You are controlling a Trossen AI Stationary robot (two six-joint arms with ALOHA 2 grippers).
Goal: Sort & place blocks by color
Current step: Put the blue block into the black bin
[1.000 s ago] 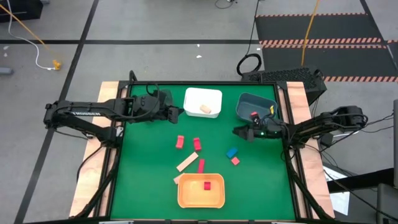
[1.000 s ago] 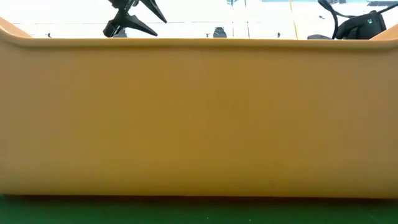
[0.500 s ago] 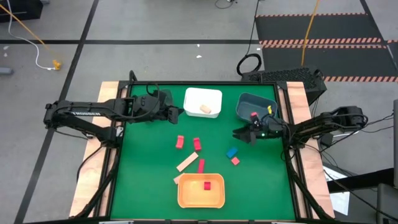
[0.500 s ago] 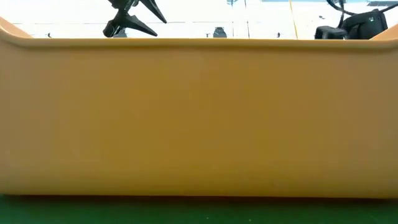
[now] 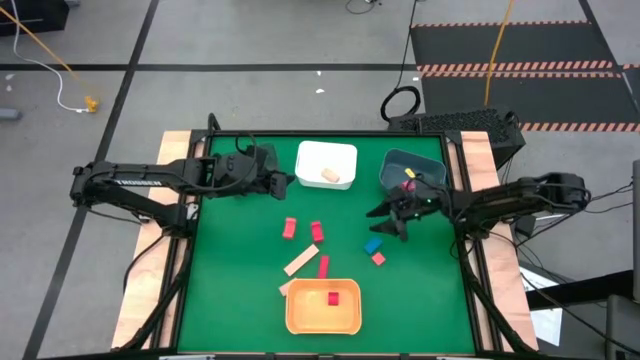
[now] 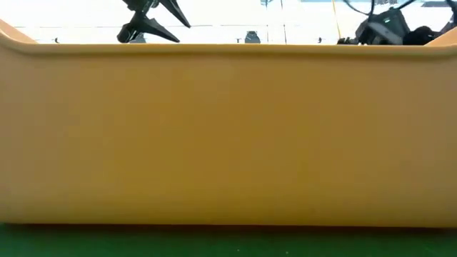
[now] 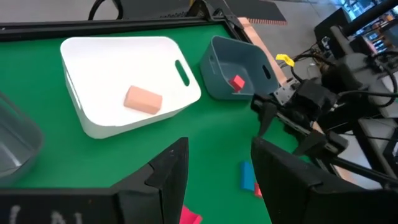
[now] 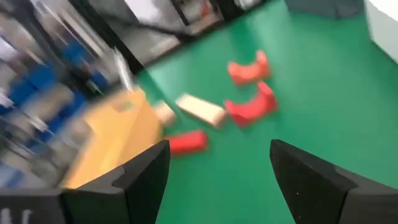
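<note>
Hovering spread and empty above the blue block, the right hand seems poised to take it for the grey bin.

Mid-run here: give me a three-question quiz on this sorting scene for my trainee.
1. True or false: the white bin holds one tan block.
2. Which loose block lies nearest the right claw? A) blue block B) tan bar C) red arch
3. Fill in: a red block lies in the ___ bin.

Key: 1 true; 2 A; 3 grey. The right claw is open and holds nothing.
</note>
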